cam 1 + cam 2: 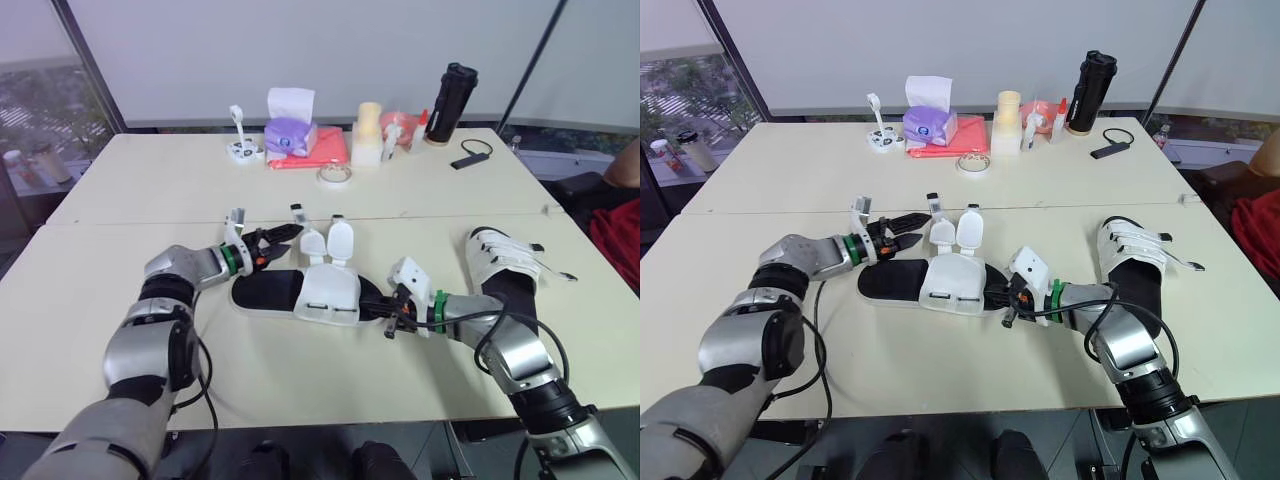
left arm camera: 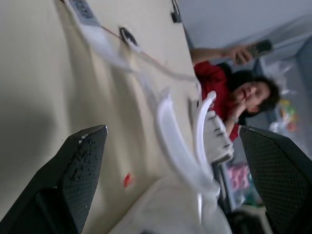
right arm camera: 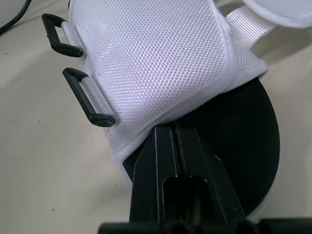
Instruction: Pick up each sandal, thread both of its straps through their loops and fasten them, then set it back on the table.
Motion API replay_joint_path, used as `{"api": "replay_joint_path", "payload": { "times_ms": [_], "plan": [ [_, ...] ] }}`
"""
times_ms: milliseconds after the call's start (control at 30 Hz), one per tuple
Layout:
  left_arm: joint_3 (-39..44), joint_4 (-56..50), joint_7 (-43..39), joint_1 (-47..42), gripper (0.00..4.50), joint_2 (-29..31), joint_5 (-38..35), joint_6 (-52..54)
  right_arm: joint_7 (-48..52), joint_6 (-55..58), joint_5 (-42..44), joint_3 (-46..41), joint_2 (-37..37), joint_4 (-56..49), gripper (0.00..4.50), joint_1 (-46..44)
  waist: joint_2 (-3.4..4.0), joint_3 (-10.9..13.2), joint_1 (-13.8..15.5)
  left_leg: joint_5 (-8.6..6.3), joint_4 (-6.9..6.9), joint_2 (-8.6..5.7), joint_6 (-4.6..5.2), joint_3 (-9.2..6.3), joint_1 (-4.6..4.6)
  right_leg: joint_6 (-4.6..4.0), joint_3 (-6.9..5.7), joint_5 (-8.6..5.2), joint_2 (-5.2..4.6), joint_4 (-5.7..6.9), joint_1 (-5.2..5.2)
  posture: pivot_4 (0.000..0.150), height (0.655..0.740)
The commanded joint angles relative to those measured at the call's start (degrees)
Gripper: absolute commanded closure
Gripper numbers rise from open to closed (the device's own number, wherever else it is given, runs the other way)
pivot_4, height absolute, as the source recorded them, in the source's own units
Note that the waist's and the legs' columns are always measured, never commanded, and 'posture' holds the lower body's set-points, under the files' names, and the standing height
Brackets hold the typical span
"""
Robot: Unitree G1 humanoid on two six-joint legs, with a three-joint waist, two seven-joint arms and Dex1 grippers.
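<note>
- Near the middle of the counter [image 1: 150, 190] lies a black-soled sandal [image 1: 330, 292] with a white mesh upper. Its two white straps [image 1: 340, 240] are undone and stand up at its 12 o'clock side.
- The left claw [image 1: 290, 238] hovers released at the sandal's 10 o'clock, fingers spread wide, just beside the straps.
- The right claw [image 1: 392, 322] is clenched at the sandal's 4 o'clock end. Its fingertips [image 3: 168, 131] are pressed together against the seam where mesh meets sole; whether they pinch anything, I cannot tell.
- Two black loops [image 3: 90, 102] along the upper's edge are unthreaded.
- A second sandal [image 1: 497, 258] lies flat at the counter's 3 o'clock, well apart from the first.
- Along the 12 o'clock edge stand a tissue box [image 1: 290, 135], a tape roll [image 1: 334, 176] and a black bottle [image 1: 450, 100].
</note>
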Motion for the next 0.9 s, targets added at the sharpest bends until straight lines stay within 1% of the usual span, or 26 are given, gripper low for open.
{"api": "replay_joint_path", "payload": {
  "times_ms": [33,133,333,433,500,567,600,767,900],
  "plan": [
    [4.69,3.98,3.39,-2.68,0.03,-1.37,-1.17,-5.65,-0.14,0.08,-0.92,0.26,0.46,0.1,4.5,0.11,0.0,0.0,-0.11,0.0,-0.01,0.01,0.0,-0.01,0.0,0.0,0.0,0.0,0.01,0.01,-0.03,0.15,0.74],
    [5.99,5.78,3.83,-4.07,0.03,-3.02,-0.36,-8.12,-0.25,0.1,-1.2,0.31,0.59,-0.16,4.5,0.27,0.0,0.0,-0.09,0.0,-0.03,0.01,0.0,-0.01,-0.01,0.0,0.0,0.0,0.02,0.02,-0.06,0.15,0.74],
    [9.92,8.88,9.99,-5.95,0.03,-5.23,-0.35,-15.28,-0.82,0.07,-1.71,0.34,1.14,-0.46,4.5,0.65,0.0,0.0,-0.19,0.01,-0.03,0.01,-0.01,0.0,0.0,0.0,0.0,0.0,0.01,0.02,-0.04,0.15,0.74],
    [10.7,9.58,11.0,-6.66,0.03,-5.78,0.42,-17.39,-1.42,0.07,-1.9,0.2,1.57,-0.58,4.5,0.75,0.0,0.0,-0.24,0.01,-0.03,0.01,-0.01,-0.01,0.0,0.0,0.01,0.0,0.02,0.02,-0.05,0.15,0.74],
    [10.86,9.73,10.94,-7.17,0.56,-6.0,1.03,-18.36,-1.78,-0.03,-2.05,0.16,1.74,-0.6,4.5,0.78,0.0,0.0,-0.24,0.01,-0.03,0.01,-0.01,-0.01,0.0,0.0,0.0,0.0,0.02,0.02,-0.05,0.15,0.74],
    [10.76,9.79,10.4,-7.69,1.32,-5.98,1.52,-18.74,-2.1,-0.25,-2.22,0.08,1.87,-0.58,4.5,0.84,0.0,0.0,-0.23,0.01,-0.03,0.01,-0.01,-0.01,0.0,0.0,0.0,0.0,0.02,0.03,-0.05,0.15,0.74],
    [10.77,9.82,10.21,-7.81,1.91,-5.96,1.7,-18.8,-2.17,-0.3,-2.26,0.06,1.91,-0.57,4.5,0.86,0.0,0.0,-0.23,0.01,-0.03,0.01,-0.02,-0.01,0.0,0.0,0.0,0.0,0.02,0.03,-0.05,0.15,0.74],
    [10.3,10.12,9.95,-8.06,4.45,-5.69,3.16,-18.38,-2.7,-0.64,-2.47,-0.4,2.19,-0.28,4.5,1.07,0.0,0.0,-0.25,0.01,-0.03,0.01,-0.02,0.0,0.02,0.0,0.0,0.0,0.03,0.03,-0.04,0.15,0.74],
    [9.98,10.15,9.75,-8.14,4.45,-6.0,4.47,-18.58,-3.01,-0.98,-2.64,-0.22,2.5,0.04,4.5,1.01,0.0,0.0,-0.24,0.01,-0.03,0.01,-0.02,0.0,0.01,0.0,0.0,0.0,0.03,0.04,-0.04,0.15,0.74]
  ]
}}
